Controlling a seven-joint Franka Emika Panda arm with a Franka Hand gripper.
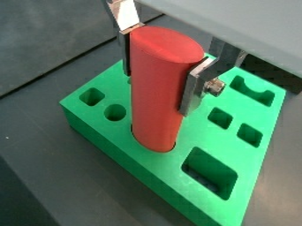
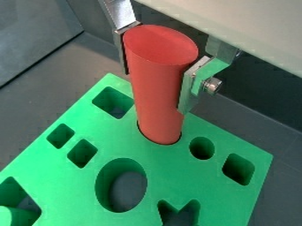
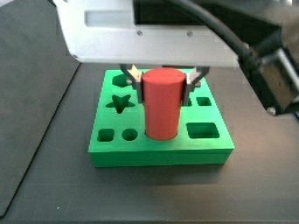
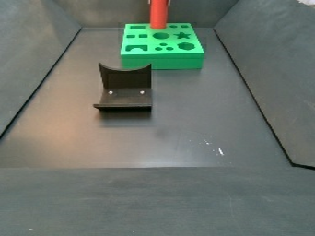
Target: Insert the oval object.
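The oval object (image 1: 160,88) is a tall smooth red peg with a flat top. It stands upright with its lower end inside a hole of the green block (image 1: 171,172). My gripper (image 1: 160,75) is shut on its upper part, with one silver finger (image 1: 197,84) on each side. Both wrist views show this, as the peg (image 2: 160,84) and gripper appear the same way, but the block is seen from opposite sides. In a side view the peg (image 3: 163,105) rises well above the block (image 3: 158,153) under my gripper (image 3: 163,77). The peg (image 4: 157,14) also shows at the far end of the floor.
The green block (image 4: 160,63) has several other shaped holes, among them a star, a rectangle and round ones. The dark fixture (image 4: 123,89) stands on the floor nearer the camera, apart from the block. Dark walls enclose the floor.
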